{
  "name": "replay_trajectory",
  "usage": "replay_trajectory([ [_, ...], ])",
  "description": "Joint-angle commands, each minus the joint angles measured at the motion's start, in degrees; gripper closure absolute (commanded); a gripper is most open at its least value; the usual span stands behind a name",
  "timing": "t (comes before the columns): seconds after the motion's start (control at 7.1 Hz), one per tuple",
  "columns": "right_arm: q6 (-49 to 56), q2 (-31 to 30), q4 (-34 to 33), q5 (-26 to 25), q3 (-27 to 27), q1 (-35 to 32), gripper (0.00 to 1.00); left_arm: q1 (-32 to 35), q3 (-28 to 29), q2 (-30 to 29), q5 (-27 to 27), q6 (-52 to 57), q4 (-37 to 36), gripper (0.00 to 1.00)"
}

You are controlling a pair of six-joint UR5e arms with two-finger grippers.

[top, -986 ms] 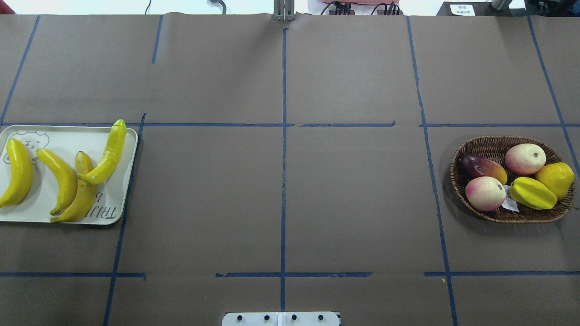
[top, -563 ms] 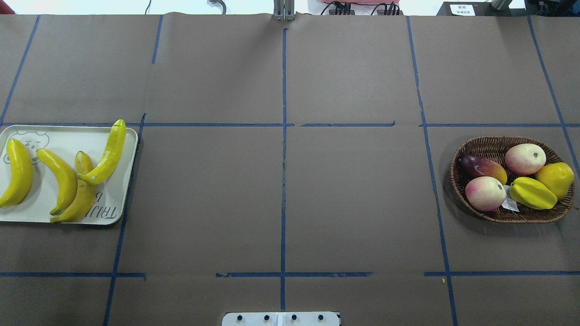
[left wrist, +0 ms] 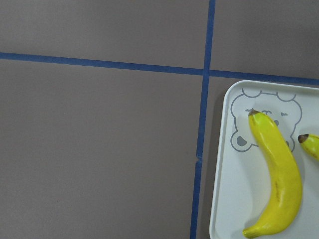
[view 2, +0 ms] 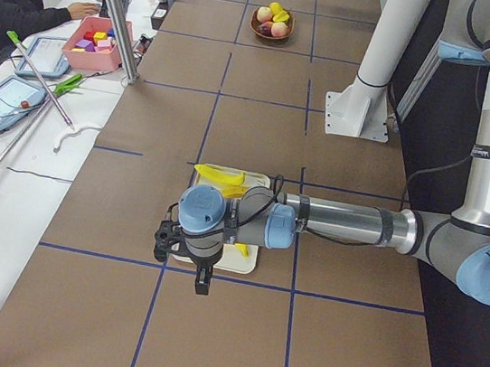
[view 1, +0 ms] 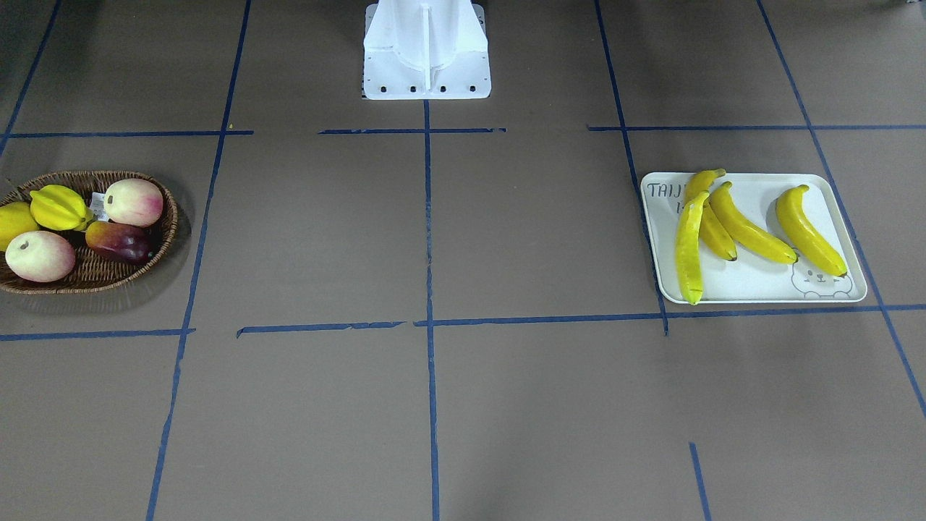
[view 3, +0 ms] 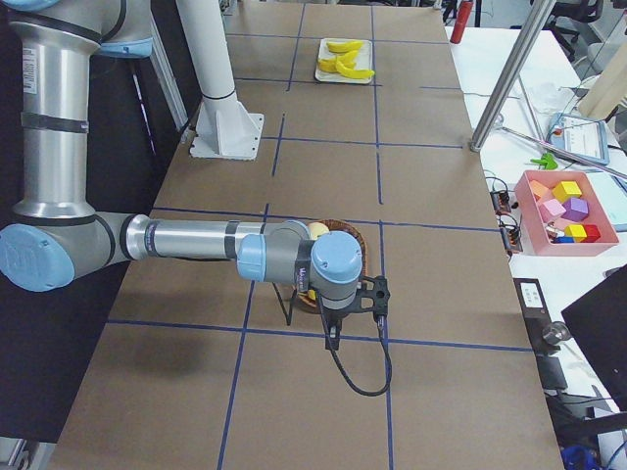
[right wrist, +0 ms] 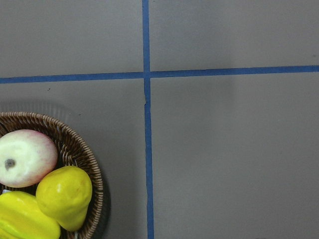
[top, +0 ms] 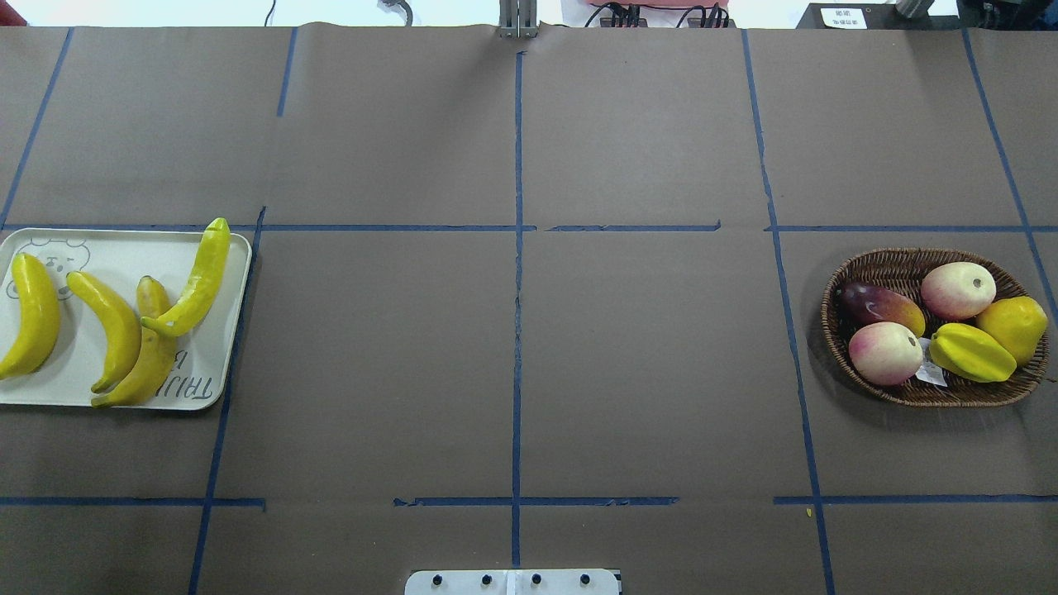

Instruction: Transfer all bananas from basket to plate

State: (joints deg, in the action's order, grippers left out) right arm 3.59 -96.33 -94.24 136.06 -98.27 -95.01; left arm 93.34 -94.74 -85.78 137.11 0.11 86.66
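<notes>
On plate (top: pixel 116 250), at the left end of the table (top: pixel 645 364): all four bananas (top: pixel 37 318), long axes running roughly away from the robot, the innermost lying across its neighbour with its tip over the far rim. Basket (top: pixel 888 263), well apart at the right end, holds only other fruit (top: pixel 959 289), so nothing is left to pick and the transfer looks complete. Left gripper (view 2: pixel 202 280) hangs over the plate's outer edge, the nearer one; right gripper (view 3: pixel 330 338) hangs by the basket; cannot tell whether either stands parted or closed.
</notes>
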Motion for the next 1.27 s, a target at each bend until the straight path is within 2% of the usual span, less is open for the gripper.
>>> replay_trajectory([
  [0.0,0.5,0.0,0.0,0.1,0.1,0.0,0.0,0.0,-0.1,0.0,0.0,0.1,0.1,0.0],
  [1.13,0.5,-0.3,0.0,0.3,-0.1,0.0,0.0,-0.3,2.5,-0.2,0.0,-0.3,3.0,0.0],
])
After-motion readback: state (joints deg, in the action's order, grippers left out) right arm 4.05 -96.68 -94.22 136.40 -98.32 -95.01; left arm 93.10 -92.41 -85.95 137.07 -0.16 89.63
